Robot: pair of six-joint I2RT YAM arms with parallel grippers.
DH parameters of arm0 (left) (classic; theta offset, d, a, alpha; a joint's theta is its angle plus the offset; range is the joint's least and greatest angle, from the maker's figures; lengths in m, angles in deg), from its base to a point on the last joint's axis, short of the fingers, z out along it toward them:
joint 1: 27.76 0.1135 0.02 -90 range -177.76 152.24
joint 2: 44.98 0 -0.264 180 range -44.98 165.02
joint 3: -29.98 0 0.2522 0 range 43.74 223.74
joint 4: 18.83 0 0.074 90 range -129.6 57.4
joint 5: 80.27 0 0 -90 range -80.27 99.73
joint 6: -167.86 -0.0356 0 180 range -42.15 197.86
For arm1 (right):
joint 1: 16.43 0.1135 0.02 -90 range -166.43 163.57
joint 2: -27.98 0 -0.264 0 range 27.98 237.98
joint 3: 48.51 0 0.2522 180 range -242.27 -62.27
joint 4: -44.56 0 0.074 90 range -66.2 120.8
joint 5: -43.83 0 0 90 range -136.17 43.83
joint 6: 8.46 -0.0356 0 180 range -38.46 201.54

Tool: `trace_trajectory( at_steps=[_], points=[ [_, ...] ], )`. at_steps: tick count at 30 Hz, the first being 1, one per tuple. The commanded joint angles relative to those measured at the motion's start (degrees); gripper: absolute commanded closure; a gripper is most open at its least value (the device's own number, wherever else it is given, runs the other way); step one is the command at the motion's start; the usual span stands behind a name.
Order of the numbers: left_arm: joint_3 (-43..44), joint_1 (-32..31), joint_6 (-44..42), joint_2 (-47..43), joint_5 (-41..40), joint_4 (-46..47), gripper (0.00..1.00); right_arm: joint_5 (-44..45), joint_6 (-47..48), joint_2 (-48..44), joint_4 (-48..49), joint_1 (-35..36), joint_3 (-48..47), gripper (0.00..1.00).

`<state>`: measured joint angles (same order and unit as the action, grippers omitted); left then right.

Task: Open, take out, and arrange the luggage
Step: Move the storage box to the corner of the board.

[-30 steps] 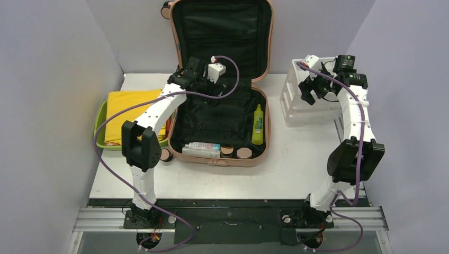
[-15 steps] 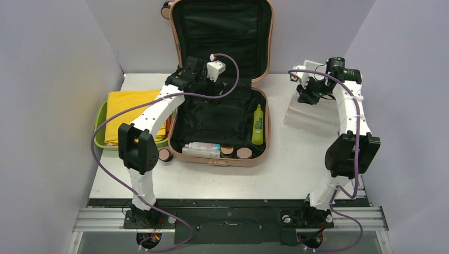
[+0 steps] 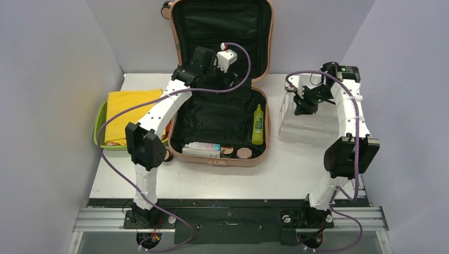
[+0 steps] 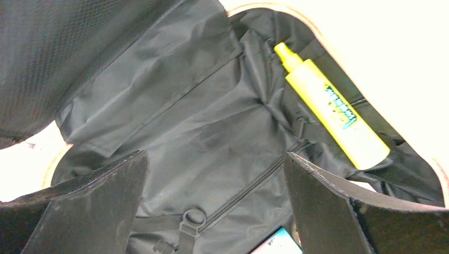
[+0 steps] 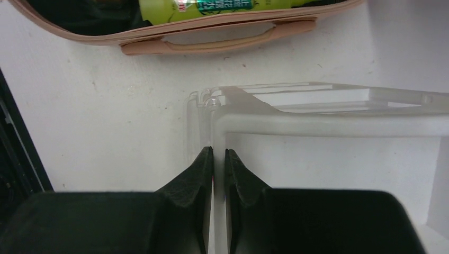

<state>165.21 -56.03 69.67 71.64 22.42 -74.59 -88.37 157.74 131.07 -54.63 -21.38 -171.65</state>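
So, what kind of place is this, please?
Probably a robot test booth, not a home: plain panel walls around a white table, two robot arms bolted to a metal rail, an open pink suitcase as prop.

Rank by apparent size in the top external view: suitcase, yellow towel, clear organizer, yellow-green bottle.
1. suitcase, clearly largest.
2. yellow towel and clear organizer: they look about alike and both sit partly behind arms, so unranked.
3. yellow-green bottle, smallest.
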Motion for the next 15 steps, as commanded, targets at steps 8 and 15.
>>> trace_trajectory(
  at_steps=[8,15],
  points=[
    [3.98,-3.58,-4.48,1.77,15.47,7.94,0.04,0.88,6.52,-4.40,-4.39,2.96,-0.22,0.64],
    [11.31,-4.59,-2.57,8.30,32.08,15.69,0.04,-4.27,-6.12,-16.38,5.47,-3.26,5.14,0.19]
  ],
)
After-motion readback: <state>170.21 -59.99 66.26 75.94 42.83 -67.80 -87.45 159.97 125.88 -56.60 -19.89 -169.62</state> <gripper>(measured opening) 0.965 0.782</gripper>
